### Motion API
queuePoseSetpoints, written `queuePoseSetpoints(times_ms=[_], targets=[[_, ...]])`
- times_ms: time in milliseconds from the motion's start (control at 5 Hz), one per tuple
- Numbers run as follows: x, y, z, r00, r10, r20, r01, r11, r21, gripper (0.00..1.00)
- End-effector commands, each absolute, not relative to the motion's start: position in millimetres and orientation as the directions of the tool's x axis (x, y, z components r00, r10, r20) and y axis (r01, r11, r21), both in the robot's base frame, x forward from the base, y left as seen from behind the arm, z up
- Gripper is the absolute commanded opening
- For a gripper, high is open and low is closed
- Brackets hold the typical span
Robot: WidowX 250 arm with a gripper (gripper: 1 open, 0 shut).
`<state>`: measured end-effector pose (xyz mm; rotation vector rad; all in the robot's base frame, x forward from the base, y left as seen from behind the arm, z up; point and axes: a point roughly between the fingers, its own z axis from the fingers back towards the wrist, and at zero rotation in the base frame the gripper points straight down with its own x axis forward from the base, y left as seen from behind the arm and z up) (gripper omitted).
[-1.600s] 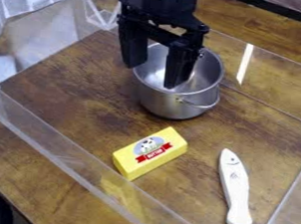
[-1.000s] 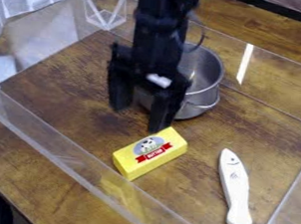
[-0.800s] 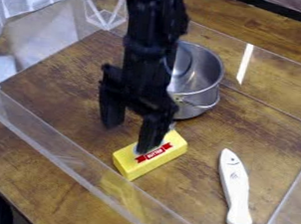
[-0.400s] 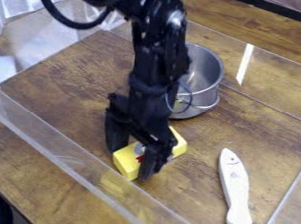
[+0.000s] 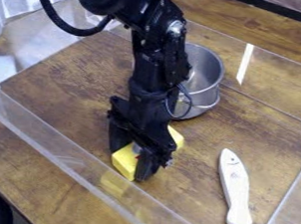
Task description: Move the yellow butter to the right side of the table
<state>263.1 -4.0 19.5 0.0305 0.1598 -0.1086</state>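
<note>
Butter (image 5: 125, 164) lies near side of the pot (image 5: 201, 81), where it was; the gripper (image 5: 141, 160) has come down over it and drawn narrower around its middle, though whether it holds yet I cannot tell. Carrying it rightward past the pot comes after a firm grip.

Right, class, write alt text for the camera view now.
A black robot's tool reaches down over a yellow butter block, partly hiding it, on a brown wooden table; a metal pot and a white utensil are nearby.
</note>
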Motion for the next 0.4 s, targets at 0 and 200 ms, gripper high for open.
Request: queuePoseSetpoints(times_ms=[0, 200], targets=[[267.7, 2.2, 30.5, 0.988, -0.096, -0.124, 0.099, 0.995, 0.017, 0.00], [266.8, 3.2, 36.8, 0.988, -0.098, -0.118, 0.100, 0.995, 0.009, 0.00]])
